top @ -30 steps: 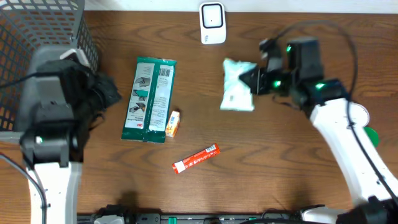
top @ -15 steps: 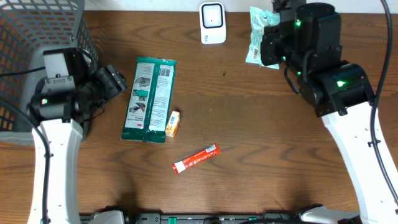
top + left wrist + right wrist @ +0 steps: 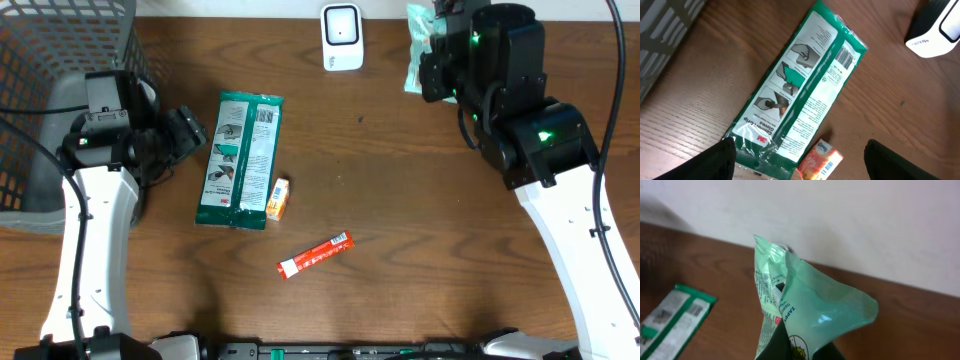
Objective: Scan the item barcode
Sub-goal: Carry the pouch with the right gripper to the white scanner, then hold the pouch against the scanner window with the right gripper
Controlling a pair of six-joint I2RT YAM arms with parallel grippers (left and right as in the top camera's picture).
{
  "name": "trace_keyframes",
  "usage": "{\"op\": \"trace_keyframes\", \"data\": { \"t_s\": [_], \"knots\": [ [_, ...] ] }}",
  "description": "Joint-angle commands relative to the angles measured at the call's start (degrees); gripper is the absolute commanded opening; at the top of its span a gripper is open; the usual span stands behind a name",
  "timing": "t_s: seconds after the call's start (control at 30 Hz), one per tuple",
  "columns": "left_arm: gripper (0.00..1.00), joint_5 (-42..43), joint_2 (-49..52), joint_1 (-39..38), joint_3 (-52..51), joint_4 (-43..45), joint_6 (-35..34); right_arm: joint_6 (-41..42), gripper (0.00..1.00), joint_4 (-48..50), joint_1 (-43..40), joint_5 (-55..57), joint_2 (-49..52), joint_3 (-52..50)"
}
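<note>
We have the right gripper [image 3: 437, 62] clamped on the lower end of the pouch [image 3: 417, 42], holding it off the table [image 3: 420, 200] just to the right of the scanner [image 3: 341, 37] — near it, not touching. In the wrist view the pouch stands up out of the fingers. Its long axis runs away from the gripper, with the crumpled top toward the wall [image 3: 850, 220].

The scanner lies to the pouch's left. We judge the coming move to be a short sideways carry, plus a turn that brings the printed side to the scanner's face. Where the barcode sits we cannot tell.

The right arm is by far the nearer. Between pouch and scanner there is only bare wood. The table's back edge runs close behind the scanner, so the open room is in front of it.

The left gripper [image 3: 192, 132] — jaws wide, holding nothing — sits well left of the scanner, beside the pack [image 3: 240, 160], which lies lengthwise front to back.
</note>
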Motion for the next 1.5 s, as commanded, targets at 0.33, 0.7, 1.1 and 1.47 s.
{"op": "trace_keyframes", "data": {
  "t_s": [0.33, 0.7, 1.1, 1.47],
  "knots": [
    [0.81, 0.7, 0.3, 0.2, 1.4, -0.2, 0.6, -16.4, 0.01, 8.2, 5.5, 8.5, 2.3, 0.9],
    [0.8, 0.7, 0.3, 0.2, 1.4, -0.2, 0.6, -38.6, 0.01, 34.3, 13.1, 23.6, 16.7, 0.9],
    [0.81, 0.7, 0.3, 0.2, 1.4, -0.2, 0.6, -61.5, 0.01, 76.0, 12.9, 26.4, 43.4, 0.9],
    [0.81, 0.7, 0.3, 0.2, 1.4, -0.2, 0.6, -78.4, 0.01, 86.8, 12.4, 18.2, 61.0, 6.3]
  ]
}}
